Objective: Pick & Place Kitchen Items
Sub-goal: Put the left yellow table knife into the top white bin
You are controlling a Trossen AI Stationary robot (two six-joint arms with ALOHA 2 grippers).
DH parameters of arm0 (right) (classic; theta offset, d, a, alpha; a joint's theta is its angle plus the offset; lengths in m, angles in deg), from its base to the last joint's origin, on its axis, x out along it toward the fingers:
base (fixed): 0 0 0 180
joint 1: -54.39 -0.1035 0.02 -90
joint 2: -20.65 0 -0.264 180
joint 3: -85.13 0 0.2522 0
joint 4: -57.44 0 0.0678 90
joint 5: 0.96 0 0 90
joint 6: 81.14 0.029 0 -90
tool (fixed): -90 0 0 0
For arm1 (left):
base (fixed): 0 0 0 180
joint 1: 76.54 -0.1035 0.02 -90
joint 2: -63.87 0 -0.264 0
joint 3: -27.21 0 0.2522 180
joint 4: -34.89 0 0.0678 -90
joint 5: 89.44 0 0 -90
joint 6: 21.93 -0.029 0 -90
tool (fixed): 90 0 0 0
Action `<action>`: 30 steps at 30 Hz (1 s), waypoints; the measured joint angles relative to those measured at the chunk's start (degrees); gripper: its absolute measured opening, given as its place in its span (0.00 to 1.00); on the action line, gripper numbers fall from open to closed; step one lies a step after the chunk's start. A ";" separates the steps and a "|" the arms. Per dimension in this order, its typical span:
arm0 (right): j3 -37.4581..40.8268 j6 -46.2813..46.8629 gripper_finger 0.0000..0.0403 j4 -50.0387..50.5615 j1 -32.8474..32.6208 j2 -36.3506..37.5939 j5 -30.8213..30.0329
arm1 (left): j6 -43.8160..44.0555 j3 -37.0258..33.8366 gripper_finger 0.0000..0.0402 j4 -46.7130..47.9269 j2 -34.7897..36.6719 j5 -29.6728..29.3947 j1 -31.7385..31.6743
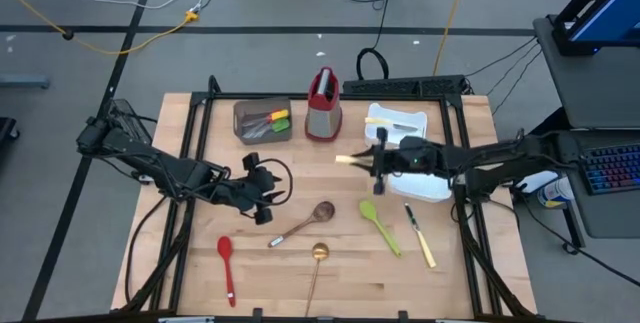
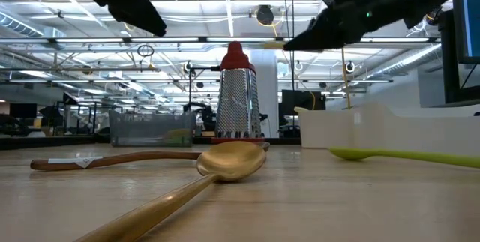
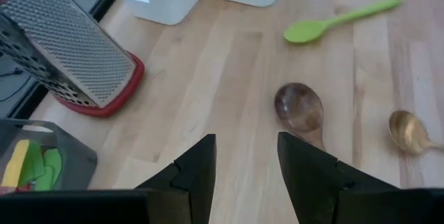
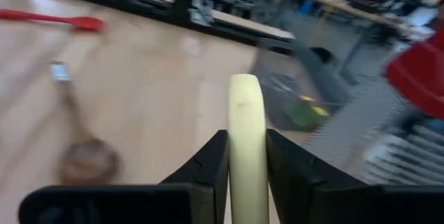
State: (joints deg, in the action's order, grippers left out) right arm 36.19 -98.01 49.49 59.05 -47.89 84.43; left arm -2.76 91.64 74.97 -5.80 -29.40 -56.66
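Spoons and knives lie about on the wooden desk (image 1: pixel 200 263). The right hand (image 1: pixel 378 160) is up in the air, near the white trays (image 1: pixel 400 123), and its 2 fingers are squeezed on a yellow handle (image 4: pixel 246 141) that sticks out toward the grater (image 1: pixel 322 108). The left hand (image 1: pixel 268 191) hangs above the desk with its fingers apart and nothing between them, close to the wooden spoon (image 1: pixel 305 223). A gold spoon (image 1: pixel 318 261) lies just below the wooden one. A red spoon (image 1: pixel 227 266) lies to the left, and a green spoon (image 1: pixel 380 225) and a yellow-handled knife (image 1: pixel 421 236) lie to the right. The grey bin (image 1: pixel 262 120) has green and yellow tools in it.
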 joint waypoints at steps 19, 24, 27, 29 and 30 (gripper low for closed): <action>9.50 -5.02 0.19 -8.32 30.73 0.20 22.81 | -0.70 0.00 0.40 0.00 0.00 -0.67 -2.44; 11.73 -5.06 0.17 -10.51 34.77 0.18 23.64 | -0.90 0.00 0.40 0.00 0.00 -0.71 -3.52; 12.32 -4.35 0.18 -12.77 36.34 -0.24 27.94 | -0.91 0.00 0.40 0.00 0.00 -0.69 -3.88; 12.35 -3.23 0.18 -14.91 36.76 -1.27 30.23 | -1.03 0.00 0.40 -0.02 0.00 -0.69 -4.20; 12.37 -3.12 0.18 -15.81 36.98 -1.98 30.39 | -1.04 0.00 0.40 -0.02 0.00 -0.69 -4.36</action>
State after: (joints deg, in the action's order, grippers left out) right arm 48.56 -101.13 33.68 96.03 -49.87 114.82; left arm -3.79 91.64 74.95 -5.80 -30.10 -61.02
